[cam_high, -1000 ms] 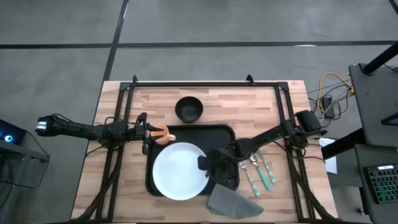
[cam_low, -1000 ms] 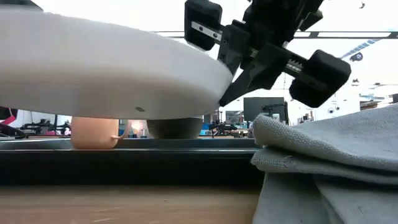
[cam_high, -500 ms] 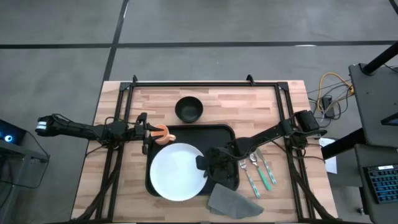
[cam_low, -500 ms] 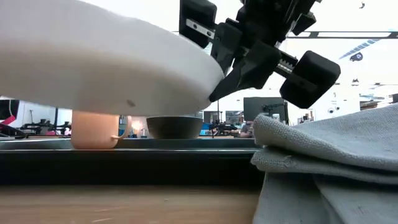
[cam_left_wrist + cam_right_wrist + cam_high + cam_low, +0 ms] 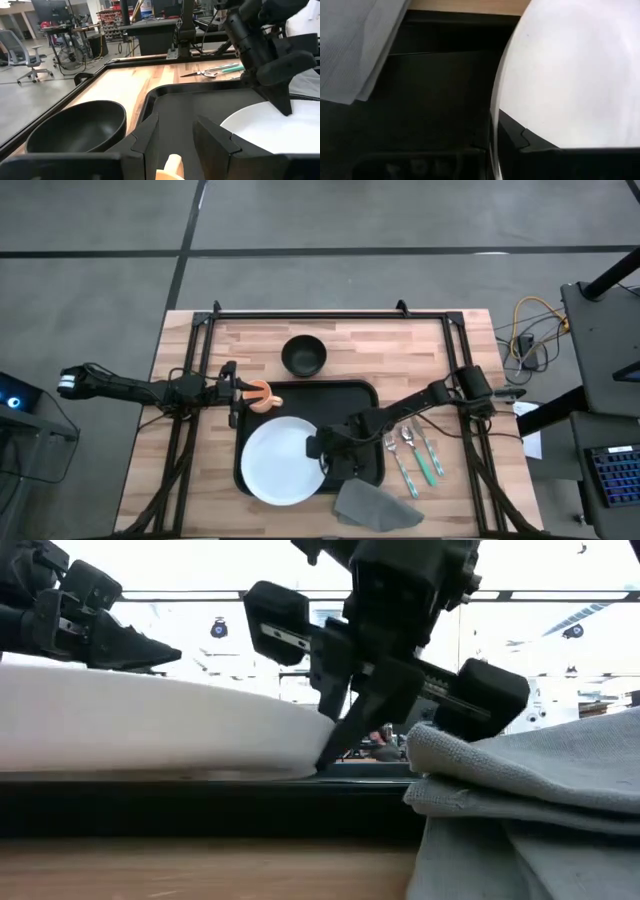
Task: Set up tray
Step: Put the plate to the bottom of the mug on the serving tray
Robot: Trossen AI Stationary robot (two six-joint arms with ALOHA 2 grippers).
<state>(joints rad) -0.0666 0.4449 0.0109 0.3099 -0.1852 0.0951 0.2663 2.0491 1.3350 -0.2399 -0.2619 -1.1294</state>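
A: Where did the tray [image 5: 365, 395] sit?

B: Lower centre of the overhead frame, on the wooden table [image 5: 400, 345], with the white plate [image 5: 275, 470] filling its lower-left part.

A: And the right gripper [image 5: 318, 450]?

B: Clamped tight on the plate's right-hand rim. In the low view the plate lay nearly flat on the tray, so I judged the pinch on the edge was there to lower and steer it without reaching underneath.

A: The left gripper [image 5: 243, 396]?

B: At the tray's upper-left corner, fingers part-way apart around the orange cup [image 5: 261, 395]. I couldn't tell whether they actually gripped the cup.

A: Anything else?

B: A black bowl [image 5: 303, 355] stood above the tray on the bare wood. The green-handled cutlery [image 5: 415, 460] lay to the tray's right. The grey napkin [image 5: 372, 505] sat at its lower-right corner. All seemed staged within reach for later placing.
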